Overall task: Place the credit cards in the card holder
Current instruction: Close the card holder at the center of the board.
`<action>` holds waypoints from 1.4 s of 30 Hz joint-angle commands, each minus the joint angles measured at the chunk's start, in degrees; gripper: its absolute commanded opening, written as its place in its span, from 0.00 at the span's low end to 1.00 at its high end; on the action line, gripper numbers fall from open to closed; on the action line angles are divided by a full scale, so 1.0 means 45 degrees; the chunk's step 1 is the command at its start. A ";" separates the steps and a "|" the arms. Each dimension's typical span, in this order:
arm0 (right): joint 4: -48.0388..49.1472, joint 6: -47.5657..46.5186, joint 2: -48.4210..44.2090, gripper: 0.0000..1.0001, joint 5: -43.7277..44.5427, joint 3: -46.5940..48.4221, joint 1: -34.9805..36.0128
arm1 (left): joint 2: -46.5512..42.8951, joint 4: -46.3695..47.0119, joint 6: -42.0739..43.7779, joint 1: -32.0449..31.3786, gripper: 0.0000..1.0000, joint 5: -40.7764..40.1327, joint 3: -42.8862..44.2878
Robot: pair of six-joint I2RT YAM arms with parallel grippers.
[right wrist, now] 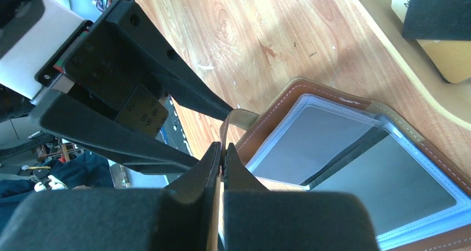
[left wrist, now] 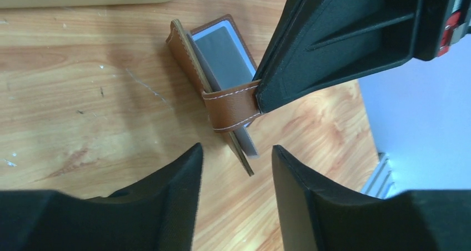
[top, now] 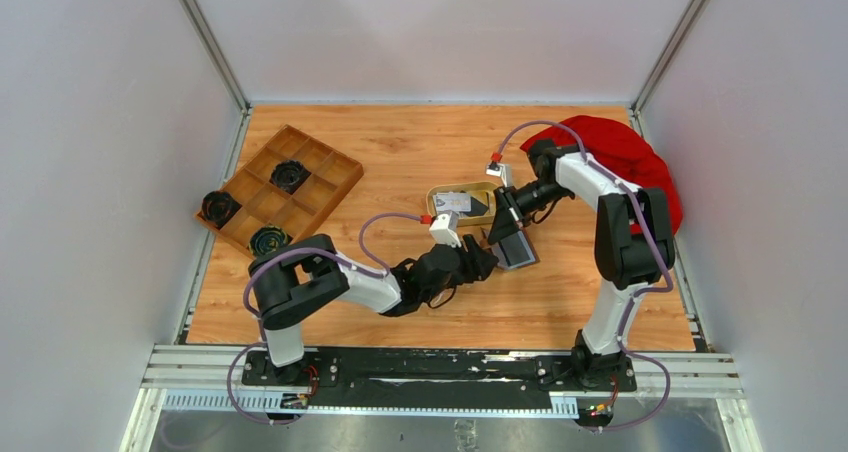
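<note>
The brown card holder [left wrist: 191, 56] is held half open above the table, its grey pockets [right wrist: 344, 167] showing. My right gripper [right wrist: 223, 148] is shut on its brown strap [left wrist: 233, 109] and holds the flap up. My left gripper [left wrist: 237, 151] is open just in front of the holder. The holder's lower corner reaches between the left fingertips without touching them. In the top view both grippers meet at the holder [top: 517, 250] near the table's middle. The credit cards lie in the oval tan dish [top: 440, 189]: a whitish one [top: 453, 201] and a black one [right wrist: 439, 9].
A wooden compartment tray [top: 300, 182] with black round parts sits at the back left. A red cloth [top: 620, 152] lies at the back right behind the right arm. White walls close in the table on three sides.
</note>
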 commanded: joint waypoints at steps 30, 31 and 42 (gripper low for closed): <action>0.0844 0.0969 0.0040 0.00 -0.0459 -0.1085 0.0470 | -0.1663 -1.2887 0.6094 -0.0123 0.18 -0.1818 0.3970; 0.0677 0.0832 0.0067 0.00 -0.0229 -0.1095 0.0357 | -0.1564 -1.2805 0.6138 -0.0123 0.21 -0.1622 0.4084; -0.0394 -0.0382 -0.0013 0.00 0.2387 -0.1713 -0.0780 | -0.2124 -1.1450 0.6538 -0.0123 0.54 0.0386 0.4011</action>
